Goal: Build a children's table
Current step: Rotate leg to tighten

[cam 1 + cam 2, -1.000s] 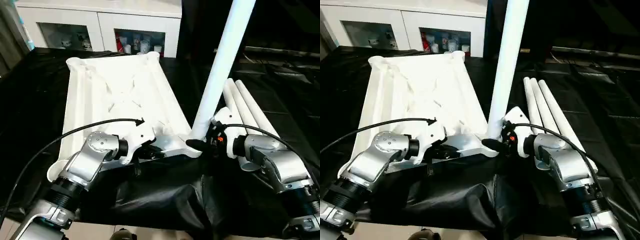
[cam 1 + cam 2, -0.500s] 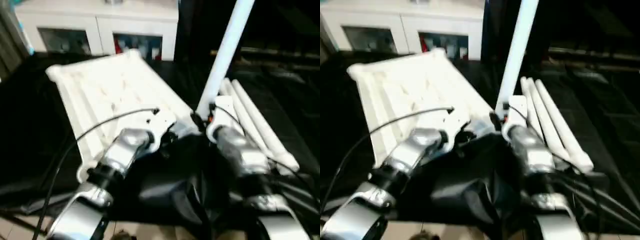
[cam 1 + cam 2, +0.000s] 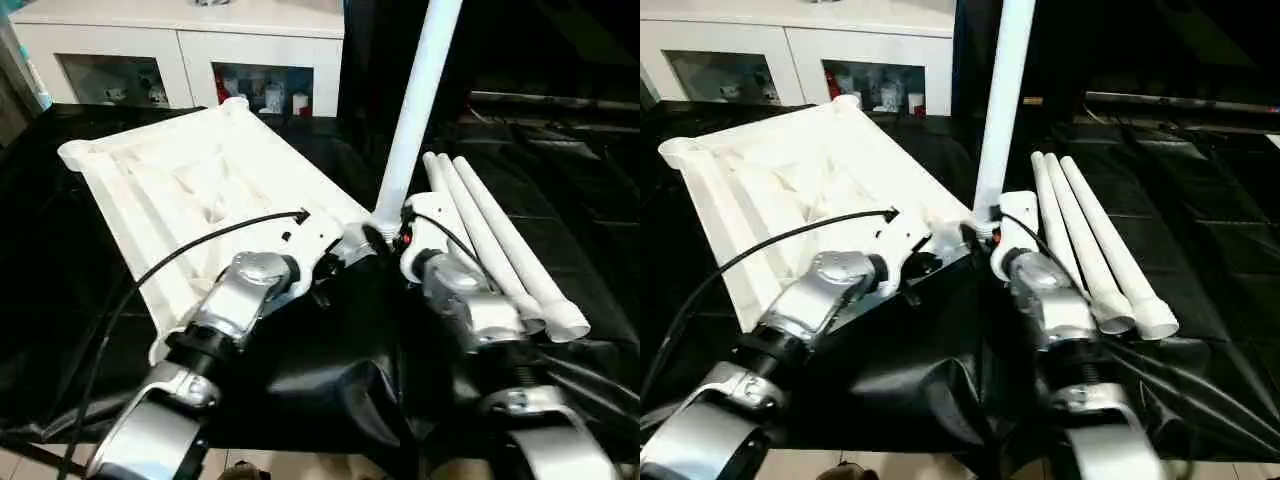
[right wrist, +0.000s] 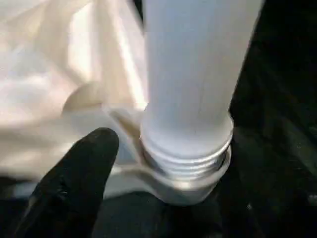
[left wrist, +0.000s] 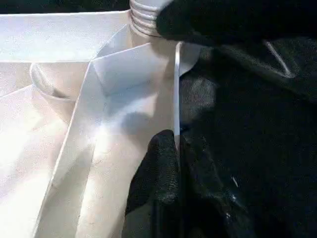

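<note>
- Worktop is draped in black sheeting; a white cabinet with glass doors stands at 12 o'clock.
- Tabletop lies underside up at about 10 o'clock.
- Left gripper, jaws pinched tight on the tabletop's rim.
- One leg stands in the near corner socket; right gripper is beside its base, jaws wide.
- Three spare legs lie at 2 o'clock.

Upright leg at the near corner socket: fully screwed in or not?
Not fully. The leg stands in the corner socket, but thread rings show above the socket rim in the right wrist view.

A white cabinet (small bright items behind its glass doors) stands beyond the counter's black cloth.
</note>
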Robot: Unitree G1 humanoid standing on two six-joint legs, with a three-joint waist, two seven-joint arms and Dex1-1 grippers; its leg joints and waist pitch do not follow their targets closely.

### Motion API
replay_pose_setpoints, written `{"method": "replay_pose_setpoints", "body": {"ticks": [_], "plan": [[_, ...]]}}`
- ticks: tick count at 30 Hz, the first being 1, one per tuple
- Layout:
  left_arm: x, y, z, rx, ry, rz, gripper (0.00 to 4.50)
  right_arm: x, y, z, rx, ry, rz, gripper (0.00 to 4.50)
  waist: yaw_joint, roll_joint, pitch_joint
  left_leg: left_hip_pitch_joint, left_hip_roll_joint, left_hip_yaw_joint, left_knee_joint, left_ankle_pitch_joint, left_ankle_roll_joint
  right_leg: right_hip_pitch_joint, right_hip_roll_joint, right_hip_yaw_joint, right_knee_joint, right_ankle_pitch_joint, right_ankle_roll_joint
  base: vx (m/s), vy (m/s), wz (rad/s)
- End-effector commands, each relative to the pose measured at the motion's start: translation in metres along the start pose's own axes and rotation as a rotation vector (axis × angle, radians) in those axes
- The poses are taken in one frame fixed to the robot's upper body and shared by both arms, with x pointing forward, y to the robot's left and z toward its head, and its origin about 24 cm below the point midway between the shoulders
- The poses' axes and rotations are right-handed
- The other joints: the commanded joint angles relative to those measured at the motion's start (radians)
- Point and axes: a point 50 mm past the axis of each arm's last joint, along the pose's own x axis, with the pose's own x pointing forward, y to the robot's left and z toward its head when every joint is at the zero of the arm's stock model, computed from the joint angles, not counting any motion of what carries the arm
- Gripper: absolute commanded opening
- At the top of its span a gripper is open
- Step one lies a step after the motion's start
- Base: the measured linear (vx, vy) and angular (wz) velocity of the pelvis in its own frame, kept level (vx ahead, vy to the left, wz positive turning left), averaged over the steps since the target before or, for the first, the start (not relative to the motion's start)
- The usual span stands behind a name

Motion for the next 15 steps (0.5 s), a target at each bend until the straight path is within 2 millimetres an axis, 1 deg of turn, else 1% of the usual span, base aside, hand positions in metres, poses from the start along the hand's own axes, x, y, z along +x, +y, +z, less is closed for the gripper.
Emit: {"method": "replay_pose_setpoints", "body": {"ticks": [1, 2, 3, 4, 5, 6, 7, 8, 9, 11, 12, 14, 15], "plan": [[-0.008, -0.001, 0.026, 0.067, -0.152, -0.048, 0.0, -0.007, 0.006, 0.002, -0.049, 0.031, 0.13, 4.31, 0.007, -0.006, -0.079, 0.016, 0.056, -0.023, -0.066, -0.096, 0.061, 0.062, -0.094, 0.053, -0.062, -0.082, -0.206, 0.0, 0.0, 0.0], [-0.01, 0.0, 0.025, 0.079, -0.157, -0.064, 0.0, -0.012, 0.002, 0.003, -0.062, 0.043, 0.155, 4.41, 0.009, -0.005, -0.079, 0.017, 0.058, -0.024, -0.066, -0.102, 0.066, 0.061, -0.095, 0.053, -0.064, -0.09, -0.207, 0.0, 0.0, 0.0], [-0.011, 0.0, 0.025, 0.08, -0.158, -0.067, 0.0, -0.013, 0.002, 0.003, -0.064, 0.045, 0.159, 4.41, 0.008, -0.005, -0.079, 0.017, 0.058, -0.024, -0.066, -0.105, 0.067, 0.061, -0.095, 0.053, -0.064, -0.098, -0.207, 0.0, 0.0, 0.0], [-0.014, 0.0, 0.025, 0.092, -0.165, -0.094, 0.0, -0.018, -0.002, 0.004, -0.083, 0.064, 0.192, 4.41, 0.008, -0.004, -0.076, 0.02, 0.057, -0.023, -0.066, -0.122, 0.063, 0.057, -0.093, 0.052, -0.069, -0.123, -0.208, 0.0, 0.0, 0.0], [-0.02, -0.001, 0.023, 0.117, -0.174, -0.143, 0.0, -0.028, -0.007, 0.004, -0.118, 0.099, 0.253, 4.41, 0.01, -0.004, -0.075, 0.021, 0.061, -0.024, -0.068, -0.134, 0.058, 0.058, -0.095, 0.054, -0.07, -0.142, -0.204, 0.0, 0.0, 0.0], [-0.02, -0.001, 0.023, 0.117, -0.174, -0.143, 0.0, -0.028, -0.007, 0.004, -0.118, 0.099, 0.253, 4.41, 0.012, -0.004, -0.076, 0.02, 0.061, -0.025, -0.068, -0.134, 0.057, 0.059, -0.096, 0.054, -0.069, -0.146, -0.201, 0.0, 0.0, 0.0], [-0.026, -0.003, 0.022, 0.133, -0.185, -0.202, 0.0, -0.036, -0.013, 0.006, -0.145, 0.112, 0.283, 4.41, 0.013, -0.002, -0.075, 0.022, 0.063, -0.025, -0.069, -0.14, 0.053, 0.056, -0.096, 0.054, -0.07, -0.155, -0.203, 0.0, 0.0, 0.0], [-0.029, -0.005, 0.022, 0.14, -0.188, -0.23, 0.0, -0.039, -0.015, 0.007, -0.154, 0.114, 0.29, 4.41, 0.015, -0.002, -0.075, 0.023, 0.064, -0.023, -0.068, -0.147, 0.05, 0.054, -0.098, 0.055, -0.071, -0.167, -0.202, 0.0, 0.0, 0.0], [-0.032, -0.006, 0.021, 0.153, -0.188, -0.253, 0.0, -0.041, -0.018, 0.009, -0.157, 0.113, 0.293, 4.41, 0.018, -0.002, -0.074, 0.024, 0.063, -0.022, -0.067, -0.146, 0.046, 0.052, -0.096, 0.056, -0.072, -0.174, -0.203, 0.0, 0.0, 0.0], [-0.036, -0.007, 0.02, 0.172, -0.182, -0.278, 0.0, -0.042, -0.021, 0.012, -0.16, 0.108, 0.292, 4.41, 0.021, -0.001, -0.074, 0.023, 0.064, -0.023, -0.068, -0.149, 0.042, 0.051, -0.097, 0.055, -0.071, -0.182, -0.203, 0.0, 0.0, 0.0], [-0.037, -0.008, 0.019, 0.178, -0.179, -0.286, 0.0, -0.043, -0.022, 0.014, -0.16, 0.105, 0.291, 4.41, 0.025, 0.001, -0.074, 0.028, 0.065, -0.021, -0.068, -0.158, 0.036, 0.046, -0.096, 0.055, -0.073, -0.194, -0.203, 0.0, 0.0, 0.0], [-0.039, -0.009, 0.017, 0.186, -0.173, -0.308, 0.0, -0.042, -0.022, 0.016, -0.156, 0.098, 0.295, 4.41, 0.029, -0.002, -0.073, 0.029, 0.065, -0.021, -0.069, -0.164, 0.029, 0.045, -0.095, 0.056, -0.074, -0.199, -0.203, 0.0, 0.0, 0.0], [-0.04, -0.009, 0.017, 0.186, -0.173, -0.309, 0.0, -0.042, -0.021, 0.016, -0.157, 0.098, 0.298, 4.41, 0.03, -0.002, -0.073, 0.028, 0.065, -0.022, -0.07, -0.162, 0.028, 0.046, -0.096, 0.056, -0.073, -0.198, -0.202, 0.0, 0.0, 0.0]]}}
